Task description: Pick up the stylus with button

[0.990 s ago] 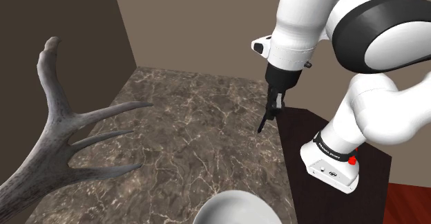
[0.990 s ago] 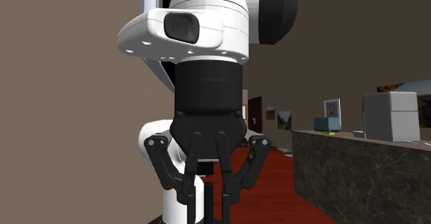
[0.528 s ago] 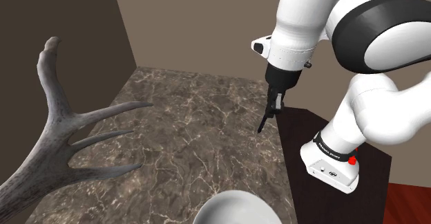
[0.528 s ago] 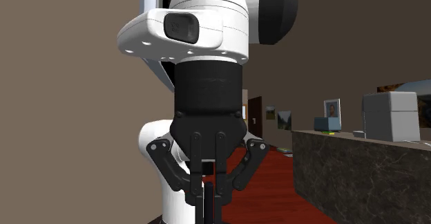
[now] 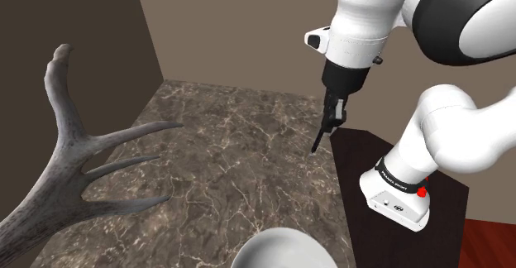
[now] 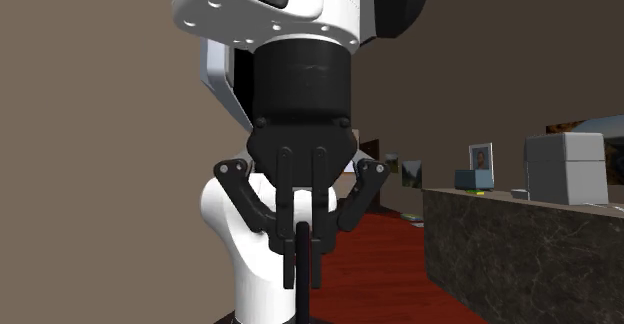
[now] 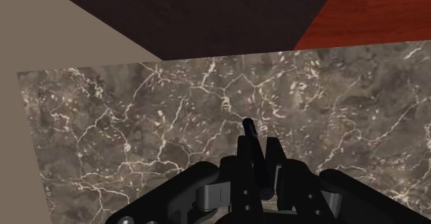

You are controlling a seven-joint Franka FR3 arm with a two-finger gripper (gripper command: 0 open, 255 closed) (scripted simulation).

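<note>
Since the gripper (image 5: 332,116) is closed tight on the slim dark stylus (image 5: 318,141), you will find its long axis running out beyond the fingertips, tip down and apparently clear above the marble counter (image 5: 223,159), favouring a straight upward lift.

- Soft, even light lies across the counter (image 5: 231,159)
- Arm (image 5: 451,134) above the counter is bright white, greying on its underside
- Gripper (image 6: 302,244) reads as a near-black silhouette
- Wall (image 5: 83,26) left of the counter is dim
</note>
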